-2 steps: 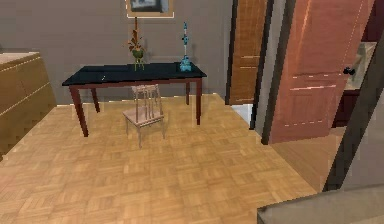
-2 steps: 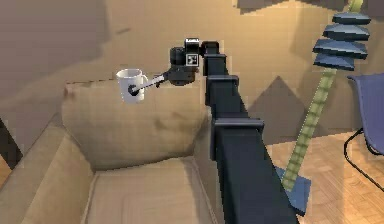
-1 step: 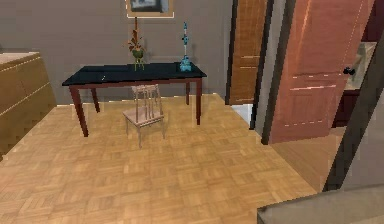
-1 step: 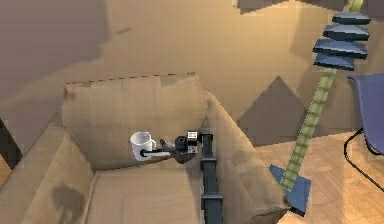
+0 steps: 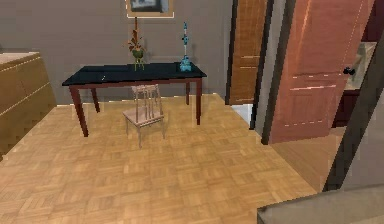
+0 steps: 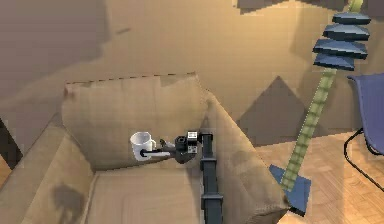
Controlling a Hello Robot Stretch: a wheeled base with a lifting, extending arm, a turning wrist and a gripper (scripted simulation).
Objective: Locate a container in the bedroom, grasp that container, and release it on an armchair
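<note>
The jaws stand at the far end of the dark arm bar [image 6: 210, 190], over the armchair [image 6: 130, 105]. Their own state cannot be told from these pictures. What does show is a white mug [image 6: 142, 145], the container of the task, hanging at their tip and apparently clear of the armchair's cushions, so the jaws hold it.

The mug sits upright with its mouth up. It hangs in front of the armchair's backrest and above the seat cushion [image 6: 150, 198]. It is between the two armrests, somewhat nearer the one [image 6: 235, 150] beside the arm bar than the far one [image 6: 40, 170].

From the jaws the mug lies toward the arm side view's left, in line with the fingers. The seat lies straight below the mug. That downward relation is what the release turns on.

My judgement is that finding and grasping are done and only the letting go remains. The mug looks well inside the armchair's footprint, so no further reach or drive seems needed, though lowering a little first would soften the drop. The risk is small: on a soft, sloping cushion an upright mug may tip and roll toward the backrest, yet the armrests should keep it on the armchair.
</note>
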